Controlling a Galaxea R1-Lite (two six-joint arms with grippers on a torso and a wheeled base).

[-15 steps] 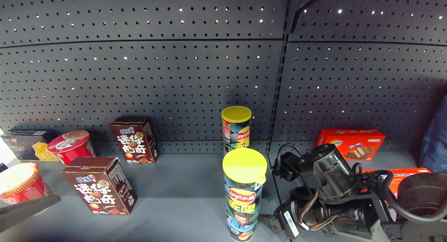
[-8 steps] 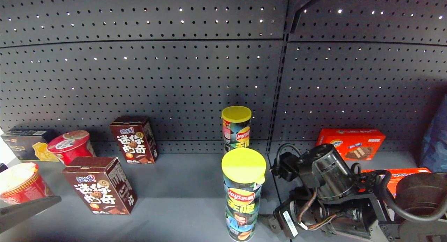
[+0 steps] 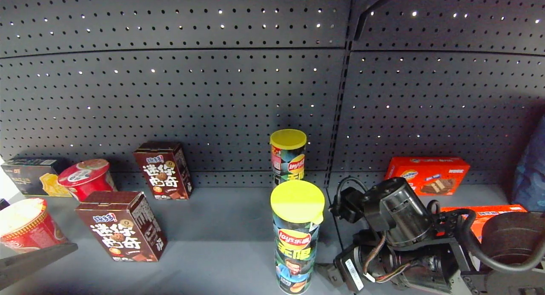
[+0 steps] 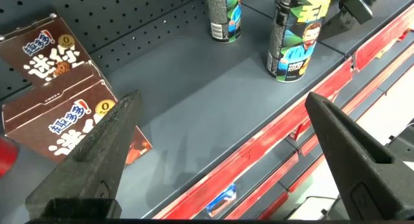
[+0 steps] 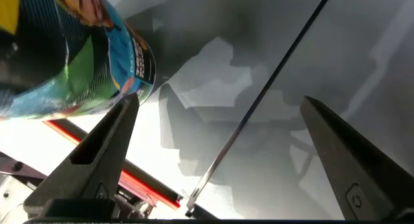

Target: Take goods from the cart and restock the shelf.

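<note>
Front chip can [image 3: 297, 235]: upright on the shelf [image 3: 221, 227] near its front edge, yellow lid up, label facing out so a shopper can read it.
Rear chip can [image 3: 288, 156]: same product, standing against the pegboard straight behind the front one. The two make one neat file, and that looks like the reason for the spot.
Right tool [image 5: 218, 101]: fingers spread wide, gripping nothing. The front can's base sits just beside one finger, and I cannot tell whether they touch.
Left tool [image 4: 221, 98]: wide as well and empty, hanging out in front of the shelf edge, well apart from both cans.
Neighbours: brown biscuit boxes [image 3: 121, 224] and red cups [image 3: 85, 178] to the left, an orange box [image 3: 428, 173] to the right, each kind in its own lane.
Step in hand: this can is still being adjusted, by my reading, and the open right tool's finger is nudging it left.
Risk: a tall, narrow can. Too hard a push from that near finger could tip it off the front edge.
</note>
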